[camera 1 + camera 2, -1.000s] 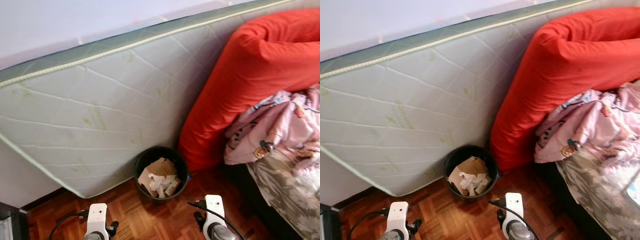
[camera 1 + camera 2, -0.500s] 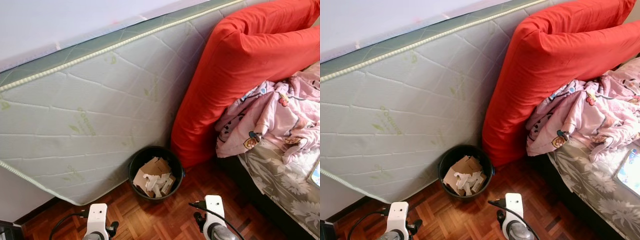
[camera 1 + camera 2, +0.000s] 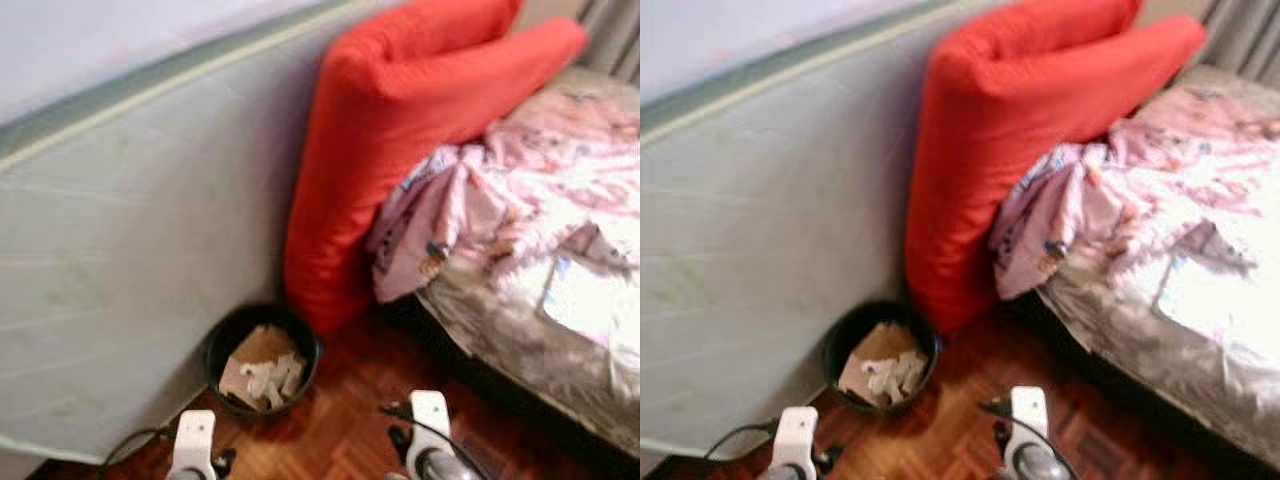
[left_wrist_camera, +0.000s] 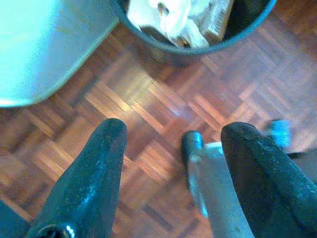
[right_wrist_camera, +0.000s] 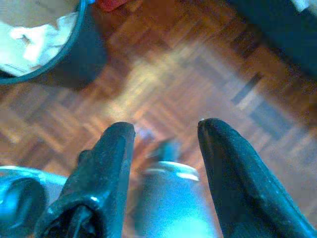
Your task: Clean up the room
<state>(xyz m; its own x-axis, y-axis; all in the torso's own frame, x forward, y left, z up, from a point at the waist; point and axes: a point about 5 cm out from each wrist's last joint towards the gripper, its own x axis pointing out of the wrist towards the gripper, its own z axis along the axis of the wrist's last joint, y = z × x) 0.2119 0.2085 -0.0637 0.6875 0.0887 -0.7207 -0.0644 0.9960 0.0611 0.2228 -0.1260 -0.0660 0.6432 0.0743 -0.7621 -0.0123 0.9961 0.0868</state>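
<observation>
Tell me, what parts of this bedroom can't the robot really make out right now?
- Bin: holds cardboard and paper scraps; anything beneath them is hidden, and motion blur smears the head views.
- Pink blanket: its print is blurred past reading.
- Pale flat thing on the bed: washed out by glare, so unidentifiable.
- Mattress: cut off by the picture's left edge.
- Bed: runs off the right edge.

2 silver arms [image 3: 192, 452] with black cables and glossy black fingers [image 4: 94, 173].
</observation>
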